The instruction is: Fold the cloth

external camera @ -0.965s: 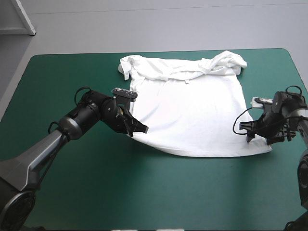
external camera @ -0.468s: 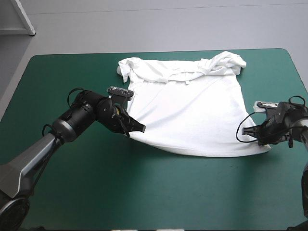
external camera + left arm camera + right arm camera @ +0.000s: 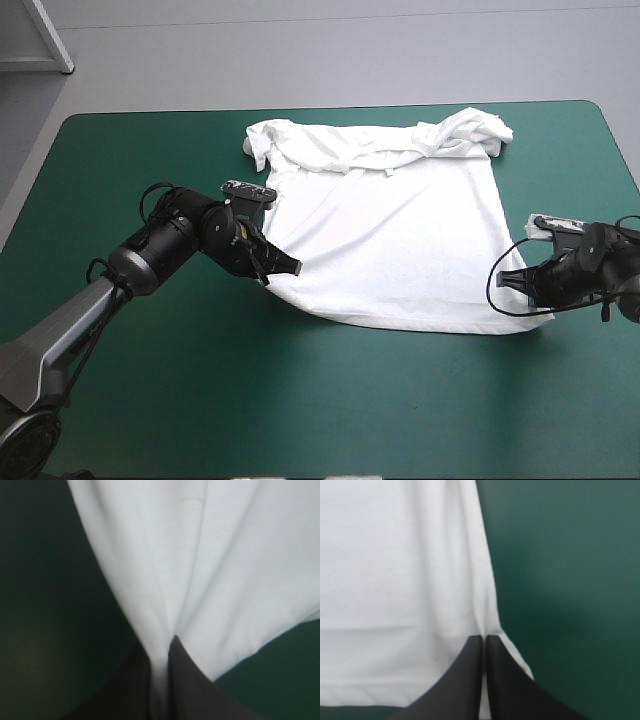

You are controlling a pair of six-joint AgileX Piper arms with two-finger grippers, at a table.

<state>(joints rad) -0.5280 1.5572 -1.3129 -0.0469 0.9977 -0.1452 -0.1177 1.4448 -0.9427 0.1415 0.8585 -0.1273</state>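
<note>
Basically, the white T-shirt (image 3: pixel 400 220) is lying spread out on the teal-green cover (image 3: pixel 150 160), across the middle and far part of the table and a bit toward its right side. The collar end is being pointed at the far edge. Both short sleeves are being shown bunched up there, the right one twisted into a ropey lump and the left one curled over at the corner. The body is lying mostly flat, with only soft wrinkles. The hem is being faced toward the near edge and is sagging in a shallow curve between its two corners.

The left hem corner is being pinched by the left gripper (image 3: pixel 292 268), well above the cover. In the left wrist view the black fingers (image 3: pixel 187 690) are being pressed all but together on a thin ridge of cloth, and long creases are being fanned out from that pinch. The right hem corner is being gripped the same way by the right gripper (image 3: pixel 528 285). In the right wrist view its fingers (image 3: pixel 505 685) are being squeezed nearly closed on a sliver of white fabric, right at the shirt's side edge, with bare cover just beside it.
</note>
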